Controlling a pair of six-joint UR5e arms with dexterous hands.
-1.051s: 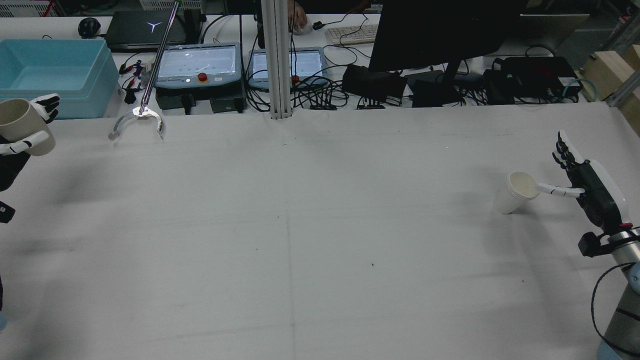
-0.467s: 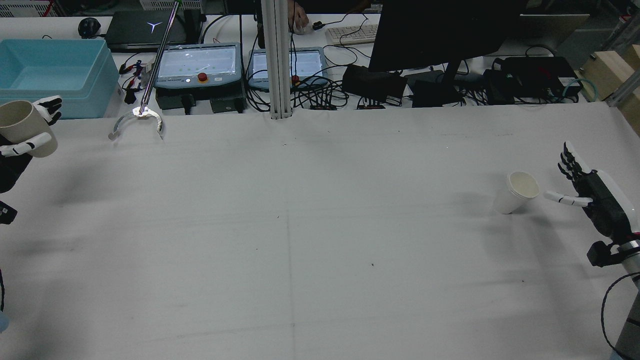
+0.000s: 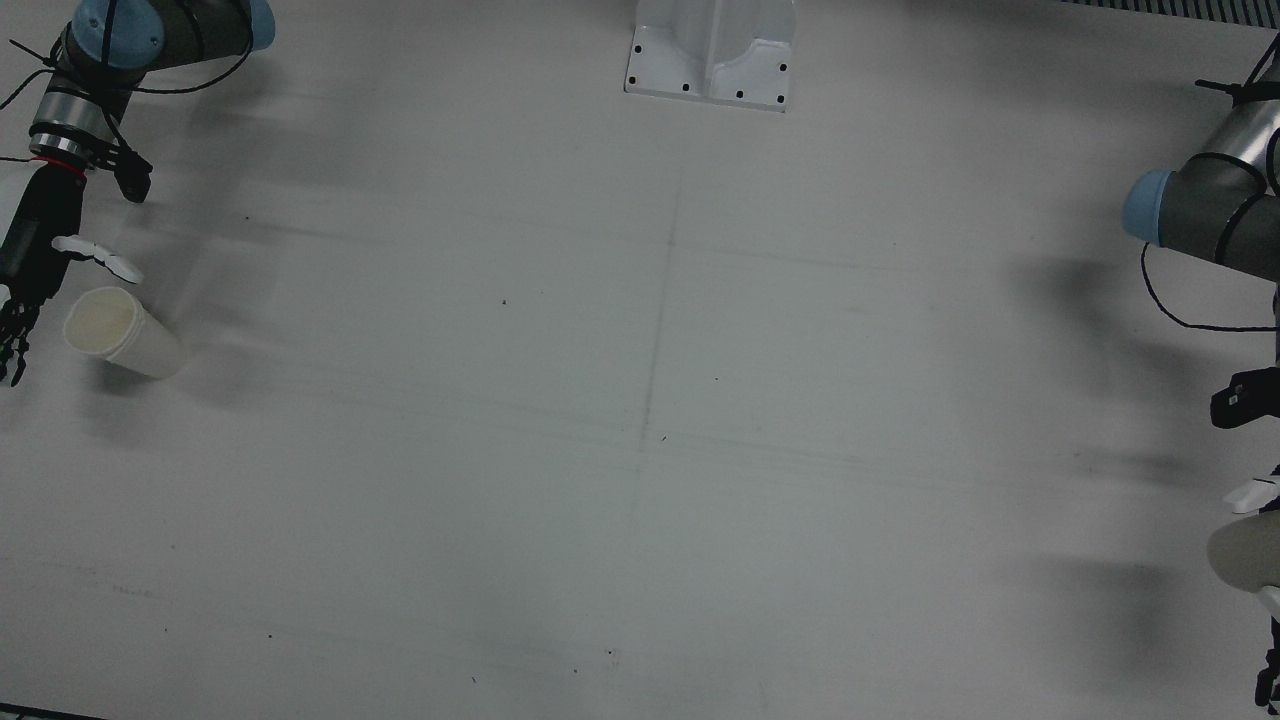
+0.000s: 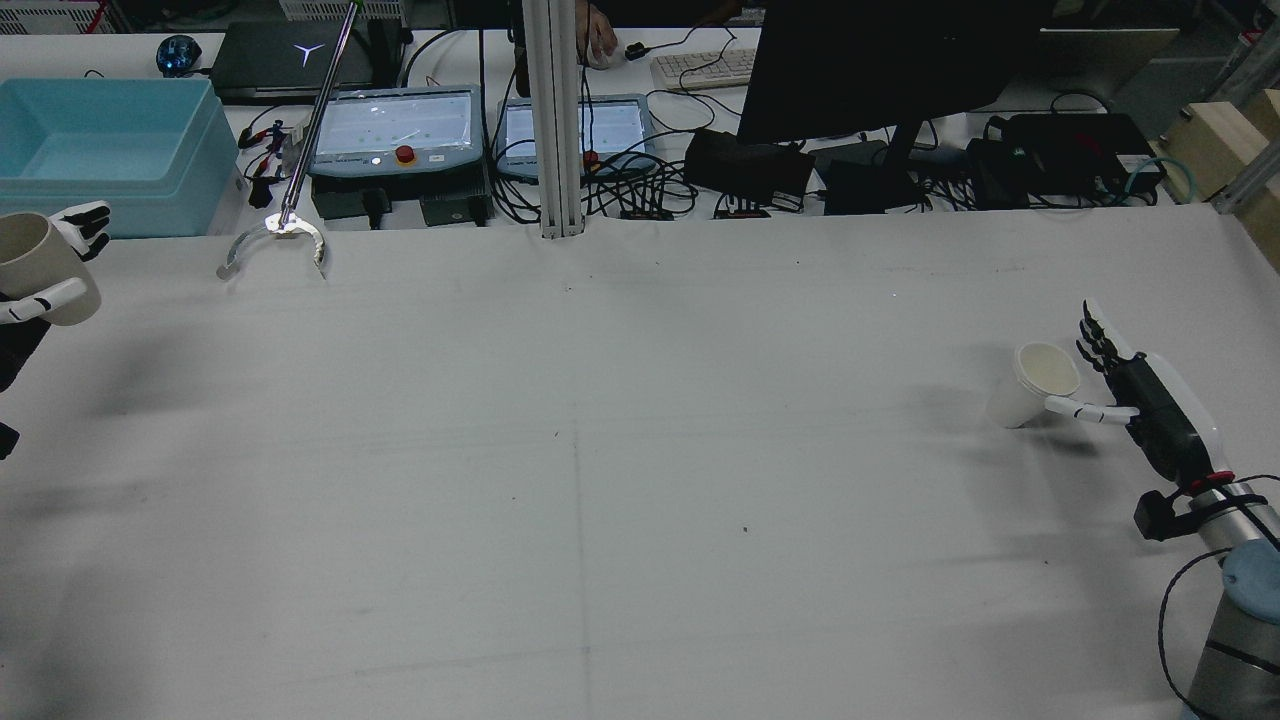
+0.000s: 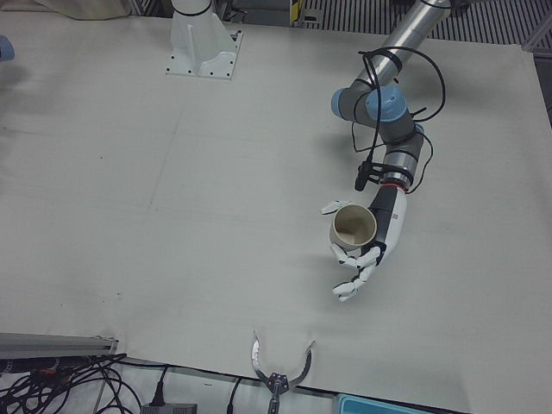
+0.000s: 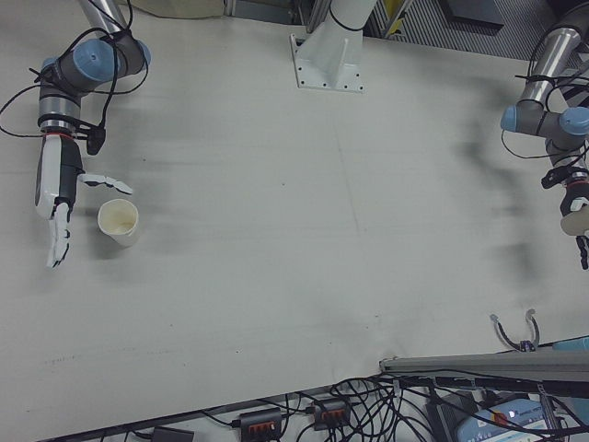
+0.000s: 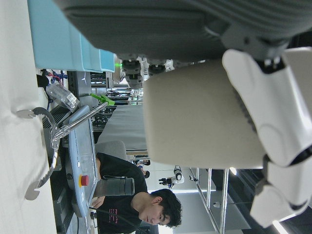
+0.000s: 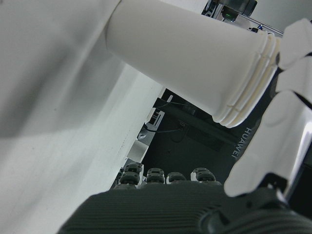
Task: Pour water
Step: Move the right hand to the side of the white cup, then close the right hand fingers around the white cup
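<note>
Rightward, right hand (image 4: 1135, 395) splayed beside white cup (image 4: 1030, 385).

Left hand (image 5: 366, 246) is curling its fingers (image 5: 352, 259) around a held load, raised at the arm's end. Right hand (image 4: 1135, 395) is reaching forward, palm sideways, fingers (image 4: 1095, 335) spread apart, holding nothing.

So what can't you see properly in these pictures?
- Water in the beige cup held by the left hand: left-front view shows only a pale inside, too small to tell.
- That cup in the front view: cut off by the right edge.
- White ribbed paper cup by the right hand: touching or not is unclear in the rear view.
</note>
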